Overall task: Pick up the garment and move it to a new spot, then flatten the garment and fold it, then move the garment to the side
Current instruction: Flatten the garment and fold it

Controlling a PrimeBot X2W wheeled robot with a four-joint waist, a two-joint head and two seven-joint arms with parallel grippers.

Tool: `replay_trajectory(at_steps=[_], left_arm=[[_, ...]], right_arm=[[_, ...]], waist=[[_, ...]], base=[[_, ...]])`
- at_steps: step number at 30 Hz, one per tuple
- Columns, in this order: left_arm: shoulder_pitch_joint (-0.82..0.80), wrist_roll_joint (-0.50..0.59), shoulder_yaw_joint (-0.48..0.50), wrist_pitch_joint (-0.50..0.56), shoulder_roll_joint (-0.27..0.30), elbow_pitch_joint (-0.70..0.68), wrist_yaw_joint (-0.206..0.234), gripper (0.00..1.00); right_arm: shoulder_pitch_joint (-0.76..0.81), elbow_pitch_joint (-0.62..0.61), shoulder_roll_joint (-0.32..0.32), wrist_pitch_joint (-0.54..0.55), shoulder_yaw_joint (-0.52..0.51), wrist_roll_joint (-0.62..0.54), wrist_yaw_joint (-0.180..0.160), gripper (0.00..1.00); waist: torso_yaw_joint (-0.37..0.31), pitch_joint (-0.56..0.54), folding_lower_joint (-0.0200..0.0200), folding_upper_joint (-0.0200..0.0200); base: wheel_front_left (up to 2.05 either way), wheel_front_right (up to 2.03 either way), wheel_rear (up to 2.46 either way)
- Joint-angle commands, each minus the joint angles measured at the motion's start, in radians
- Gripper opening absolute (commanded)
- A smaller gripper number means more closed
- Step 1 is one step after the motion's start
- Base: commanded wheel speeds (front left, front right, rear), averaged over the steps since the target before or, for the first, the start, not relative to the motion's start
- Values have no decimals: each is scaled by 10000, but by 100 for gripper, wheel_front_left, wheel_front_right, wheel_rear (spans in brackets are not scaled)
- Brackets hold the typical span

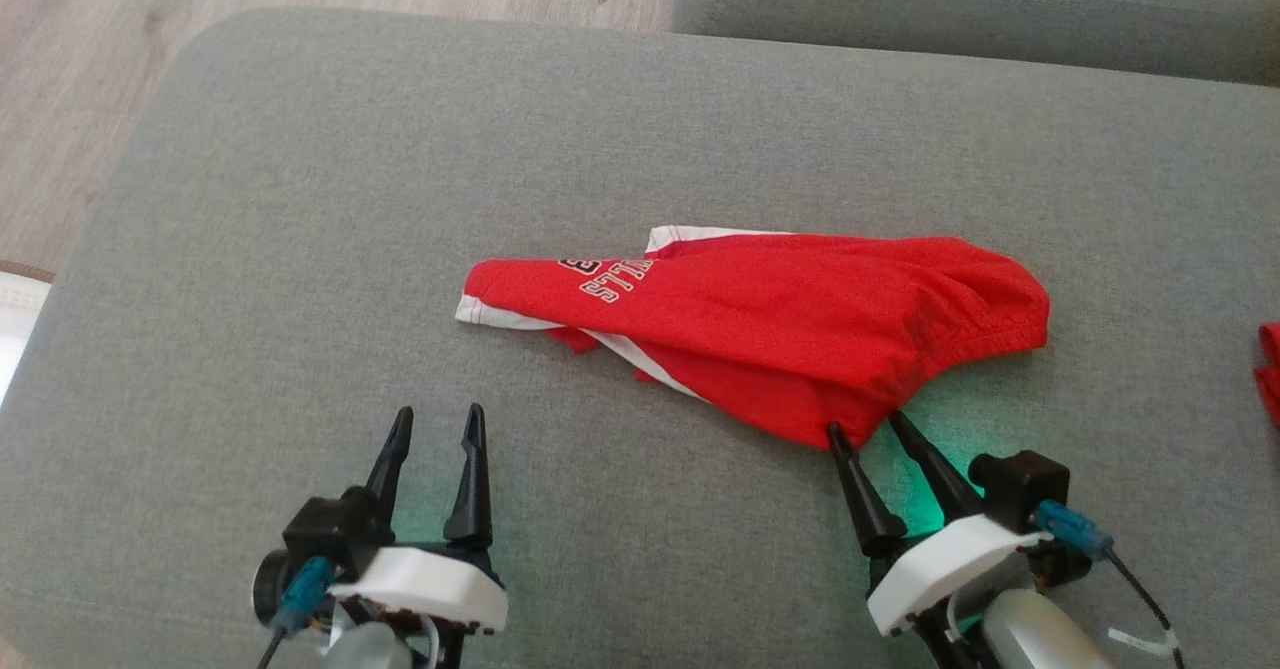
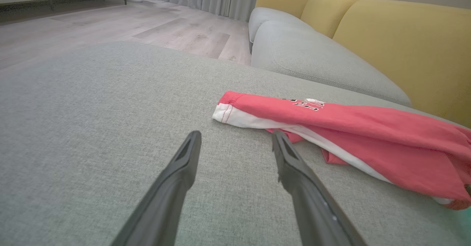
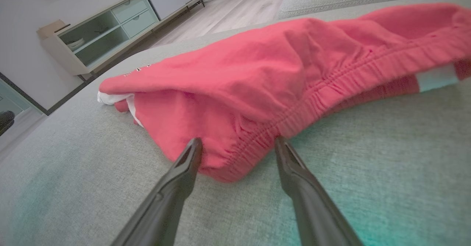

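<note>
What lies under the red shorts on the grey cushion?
The red shorts lie folded on the grey cushion. Under the top layer, a lower layer with a white stripe sticks out at the near edge. Anything else beneath the cloth is covered.

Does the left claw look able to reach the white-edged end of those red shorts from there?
Probably yes. The left gripper is open, and just bare grey cushion lies between it and the white-edged hem of the shorts, ahead to its right.
</note>
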Motion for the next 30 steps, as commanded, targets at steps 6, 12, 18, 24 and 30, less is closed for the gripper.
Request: replay_trajectory(at_steps=[6, 12, 18, 24, 30], left_arm=[[-30, 10, 306, -53, 35, -440, 37, 100], [18, -11, 219, -53, 34, -486, 21, 100], [42, 0, 153, -53, 34, -500, -10, 100], [97, 63, 229, -53, 34, -516, -78, 100], [247, 86, 335, -53, 34, -551, -48, 100]], right_arm=[[-112, 45, -12, -139, 174, 302, 19, 100], [-62, 169, 65, -139, 255, 464, 19, 100], [-204, 304, 196, -139, 285, 528, 19, 100], [-455, 409, 317, -139, 261, 699, 19, 98], [-489, -168, 260, -139, 21, 586, 19, 0]], waist=[[-39, -115, 1, 0], [-87, -244, 1, 0], [30, -285, 1, 0], [226, -241, 1, 0], [157, -327, 1, 0]], base=[[0, 0, 0], [0, 0, 0], [0, 0, 0], [0, 0, 0], [0, 0, 0]])
